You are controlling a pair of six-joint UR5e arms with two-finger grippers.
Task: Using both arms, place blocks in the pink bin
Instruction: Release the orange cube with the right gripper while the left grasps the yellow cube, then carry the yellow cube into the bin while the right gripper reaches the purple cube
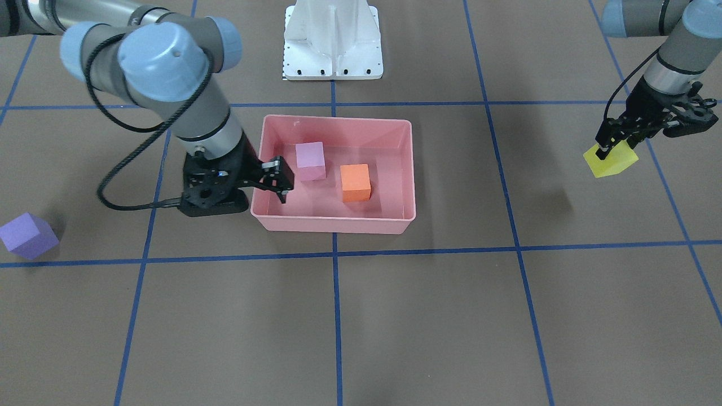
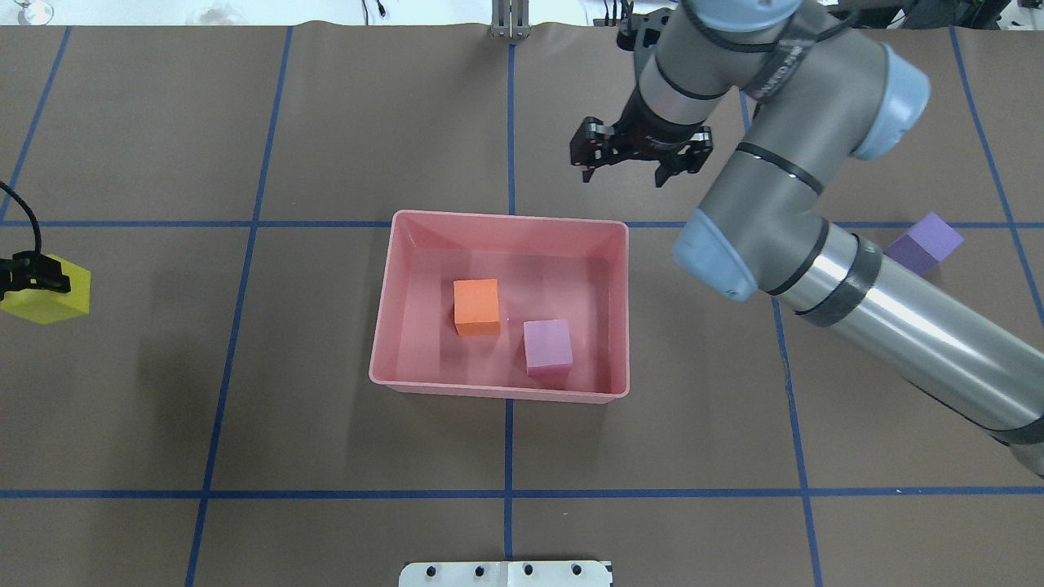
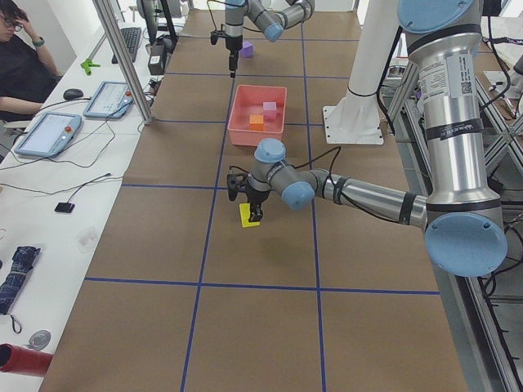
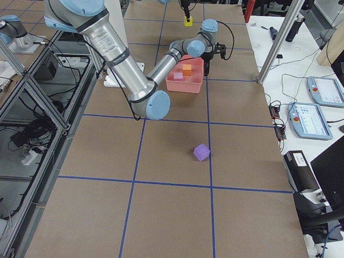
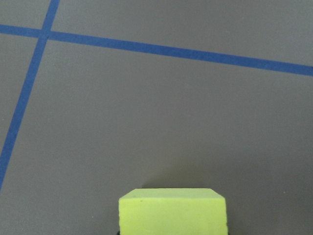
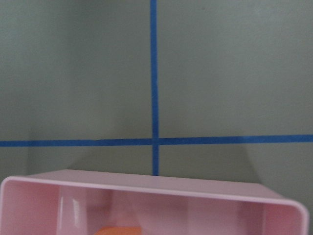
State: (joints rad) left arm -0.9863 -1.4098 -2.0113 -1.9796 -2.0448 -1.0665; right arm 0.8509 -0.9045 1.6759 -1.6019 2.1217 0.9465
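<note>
The pink bin point(image 1: 333, 225) point(image 2: 497, 393) stands mid-table. In it lie the orange block point(image 1: 355, 182) point(image 2: 476, 306) and the pale pink block point(image 1: 311, 160) point(image 2: 546, 346). My right gripper point(image 2: 628, 167) point(image 1: 279, 183) is open and empty, above the table just beyond the bin's far wall; its wrist view shows the bin rim point(image 6: 146, 183). My left gripper point(image 1: 612, 148) point(image 2: 33, 277) is shut on the yellow block point(image 1: 612, 160) point(image 2: 49, 300) point(image 5: 172, 211), far to the robot's left of the bin. The purple block point(image 1: 28, 235) point(image 2: 924, 243) lies on the table on the robot's right.
The white pedestal base point(image 1: 333, 45) point(image 2: 506, 573) stands behind the bin on the robot's side. Blue tape lines grid the brown table. In the exterior left view an operator point(image 3: 20, 57) sits at a side desk with tablets.
</note>
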